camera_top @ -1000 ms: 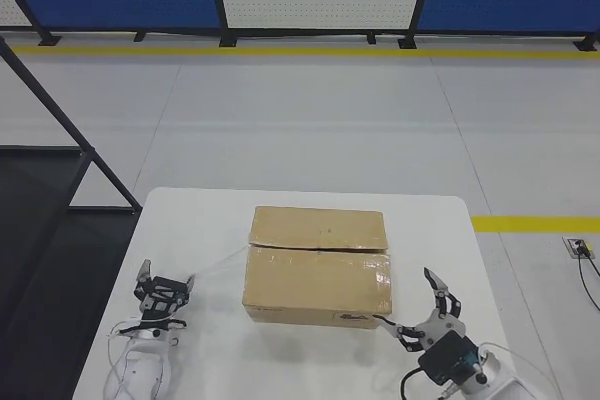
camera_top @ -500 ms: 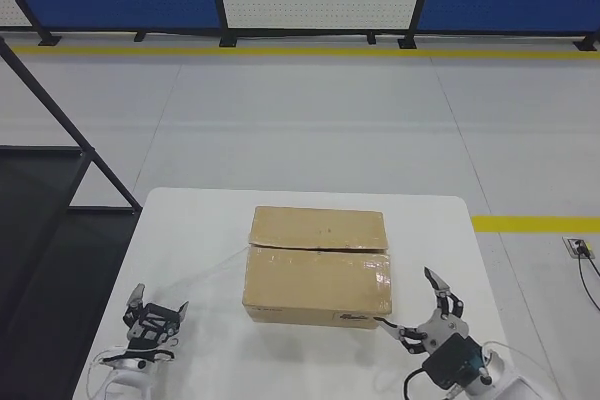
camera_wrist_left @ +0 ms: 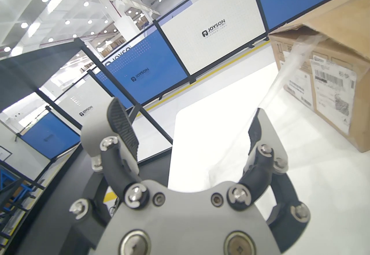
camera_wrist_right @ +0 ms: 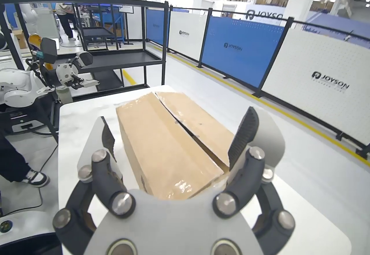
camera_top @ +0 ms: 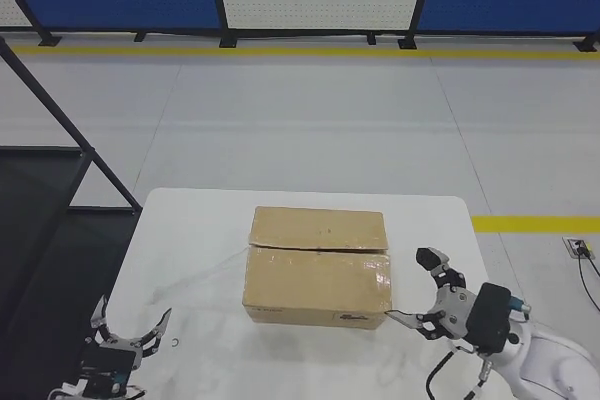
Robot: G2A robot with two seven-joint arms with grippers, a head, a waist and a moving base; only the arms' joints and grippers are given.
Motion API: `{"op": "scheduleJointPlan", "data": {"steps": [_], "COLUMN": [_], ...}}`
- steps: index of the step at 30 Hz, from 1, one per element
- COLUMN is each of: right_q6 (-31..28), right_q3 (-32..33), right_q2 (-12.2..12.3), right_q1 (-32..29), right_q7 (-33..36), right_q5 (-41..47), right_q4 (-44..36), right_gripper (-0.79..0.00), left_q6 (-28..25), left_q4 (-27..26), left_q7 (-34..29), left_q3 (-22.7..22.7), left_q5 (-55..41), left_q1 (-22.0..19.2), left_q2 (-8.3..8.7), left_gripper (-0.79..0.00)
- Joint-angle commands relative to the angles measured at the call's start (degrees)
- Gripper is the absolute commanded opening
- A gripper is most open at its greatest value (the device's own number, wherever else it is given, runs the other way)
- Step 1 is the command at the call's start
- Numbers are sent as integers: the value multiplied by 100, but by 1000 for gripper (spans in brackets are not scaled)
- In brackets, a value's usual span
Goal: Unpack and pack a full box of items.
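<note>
Both with jaws spread, left pincer (camera_top: 132,326) at eight o'clock and right pincer (camera_top: 414,292) at four flank the closed box (camera_top: 318,270); unpacking apparently begins with opening it.

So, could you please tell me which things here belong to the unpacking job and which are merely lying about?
Job:
- cardboard box, flaps down
- loose clear tape strip hanging off its end
- left claw, open
- right claw, open, by the box

Lying about:
- black rack
- blue and white partitions
- floor socket
</note>
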Motion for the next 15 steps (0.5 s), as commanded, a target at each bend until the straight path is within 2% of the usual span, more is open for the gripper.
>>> {"op": "scheduleJointPlan", "data": {"steps": [1, 7, 10, 13, 15], "right_q6": [8, -72, -266, -427, -426], "right_q3": [2, -106, -355, -573, -752], "right_q2": [-1, -4, -21, -11, 17], "right_q1": [-9, 23, 400, 1029, 1417], "right_q7": [-279, -305, -336, 324, 1186], "right_q5": [-110, -73, 641, 1666, 2416], "right_q4": [-7, -33, 607, 1474, 2080], "right_gripper": [0, 0, 0, 0, 0], "left_q6": [13, -5, -427, -788, -988], "left_q4": [4, -37, -263, -352, -383], "left_q7": [-7, -41, -369, -732, -955], "left_q3": [4, 21, 119, 51, -8], "left_q5": [11, -2, -201, -587, -880], "left_q1": [-4, -23, -169, -362, -448], "left_q2": [0, -2, -2, 4, 5], "left_gripper": [0, 0, 0, 0, 0]}}
